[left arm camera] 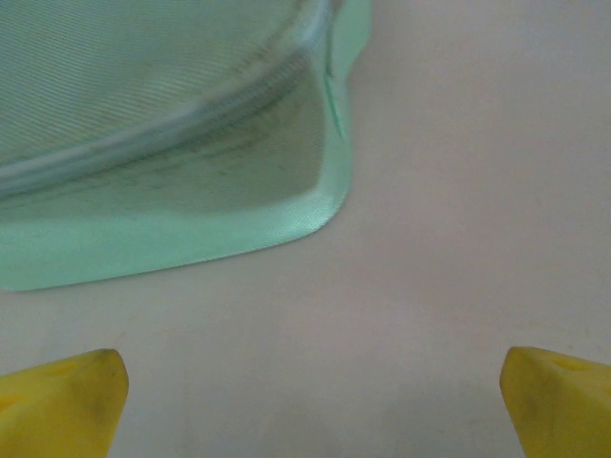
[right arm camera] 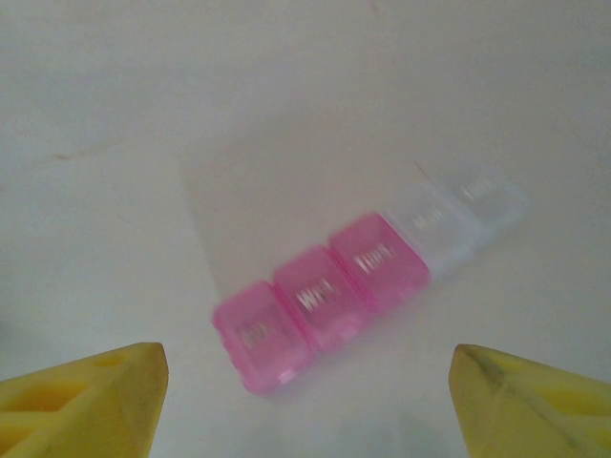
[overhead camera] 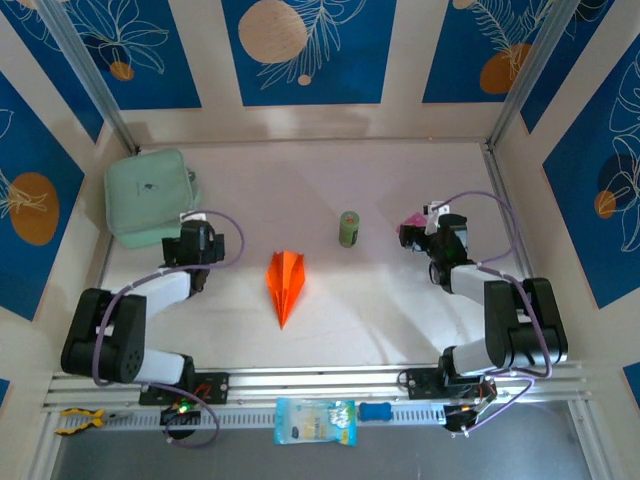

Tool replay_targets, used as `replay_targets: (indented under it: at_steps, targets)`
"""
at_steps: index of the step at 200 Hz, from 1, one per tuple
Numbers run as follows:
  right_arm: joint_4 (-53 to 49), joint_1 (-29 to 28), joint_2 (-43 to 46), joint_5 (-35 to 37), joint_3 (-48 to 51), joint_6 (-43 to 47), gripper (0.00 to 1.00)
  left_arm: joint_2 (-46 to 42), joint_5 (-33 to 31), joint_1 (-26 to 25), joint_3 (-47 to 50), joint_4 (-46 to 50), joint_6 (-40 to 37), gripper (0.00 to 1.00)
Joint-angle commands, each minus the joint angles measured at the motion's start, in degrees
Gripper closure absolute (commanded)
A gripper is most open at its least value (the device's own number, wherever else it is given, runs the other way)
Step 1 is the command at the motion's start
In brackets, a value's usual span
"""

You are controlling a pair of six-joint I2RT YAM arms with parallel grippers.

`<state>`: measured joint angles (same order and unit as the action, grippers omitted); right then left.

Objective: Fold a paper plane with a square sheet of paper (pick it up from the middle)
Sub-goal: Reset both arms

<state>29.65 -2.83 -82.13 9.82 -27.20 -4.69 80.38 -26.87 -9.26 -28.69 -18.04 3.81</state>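
The square sheet of paper lies folded into a slim orange paper plane (overhead camera: 286,283) in the middle of the table, its nose toward the near edge and a crease down its centre. No gripper touches it. My left gripper (overhead camera: 188,220) is off to its left, open, its yellow fingertips (left arm camera: 72,401) spread wide over bare table just short of the mint-green pouch. My right gripper (overhead camera: 424,224) is off to the right, open, with its fingertips (right arm camera: 520,401) either side of bare table in front of a pink pill box.
The mint-green pouch (overhead camera: 150,195) (left arm camera: 162,143) sits at the back left. A small green can (overhead camera: 348,229) stands behind and right of the plane. The pink and clear pill box (overhead camera: 410,232) (right arm camera: 329,296) lies by the right gripper. A blue-and-white packet (overhead camera: 315,420) rests on the front rail.
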Motion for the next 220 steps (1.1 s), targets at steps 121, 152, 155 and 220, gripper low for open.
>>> replay_targets:
  at_steps: [121,152,155,220]
  targets:
    - [19.6,0.5,-5.1,9.1,5.0,-3.7,0.01,9.2,13.9,4.5,8.9,-39.0,-4.0,0.00]
    - [19.8,0.0,-5.1,9.5,4.9,-3.3,0.01,9.2,14.4,4.5,8.7,-38.9,-4.3,0.00]
    - [19.7,0.1,-5.1,9.4,4.9,-3.3,0.01,9.2,14.4,4.5,8.8,-38.8,-4.2,0.00]
    - [19.5,0.3,-5.2,8.2,4.8,-3.1,0.01,9.2,16.1,5.0,8.9,-39.0,-4.1,0.00]
